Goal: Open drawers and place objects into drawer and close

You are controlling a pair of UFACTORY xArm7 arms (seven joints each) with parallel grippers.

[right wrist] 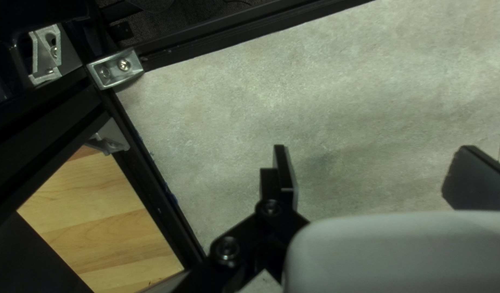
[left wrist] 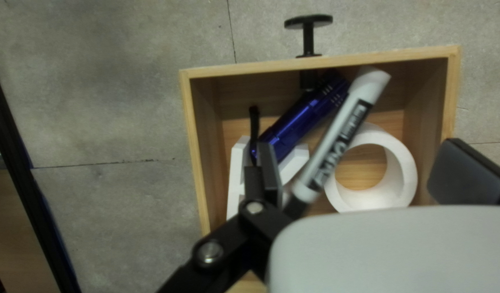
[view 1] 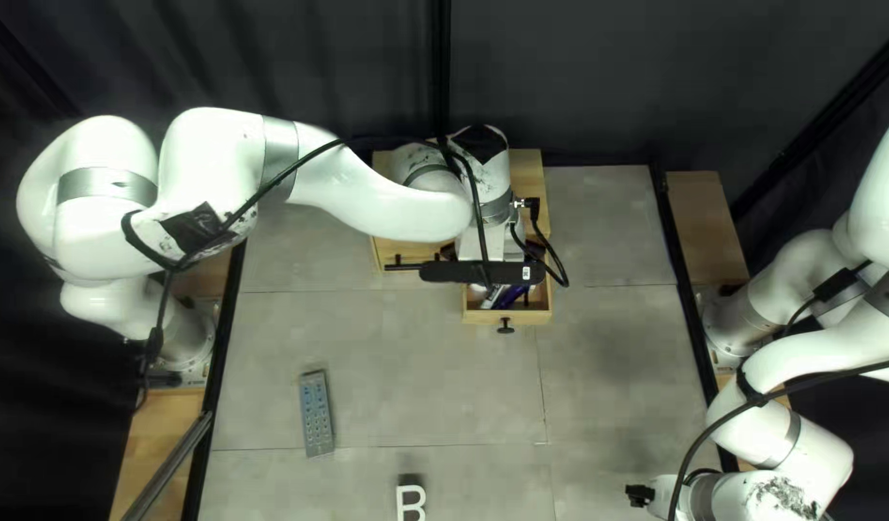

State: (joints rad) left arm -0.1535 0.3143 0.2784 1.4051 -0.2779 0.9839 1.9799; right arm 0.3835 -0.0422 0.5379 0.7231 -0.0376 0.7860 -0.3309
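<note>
The drawer (left wrist: 244, 68) stands pulled out from the wooden cabinet (view 1: 531, 178), at the upper middle of the top left view, presumably so things can be dropped in from above. Inside, a blue flashlight (left wrist: 298, 122) lies aslant over a white block (left wrist: 236, 173), and a white ring (left wrist: 404, 168) sits beside it. A marker (left wrist: 339, 141) slants across, overlapping the flashlight and ring, probably because it has been let go there; whether it has settled I cannot tell.

The left gripper (left wrist: 366, 165) is above the drawer with its fingers wide, gripping nothing. It should rise before any closing push on the black knob (left wrist: 308, 38), and the marker's tilt could catch as the drawer slides in.

A grey remote (view 1: 317, 415) lies on the bench (view 1: 608, 386) at the lower left, a white letter B (view 1: 410, 502) at the bottom centre; either may belong inside too. The right gripper (right wrist: 377, 168) is at the lower right, fingers wide and empty, out of the way.
</note>
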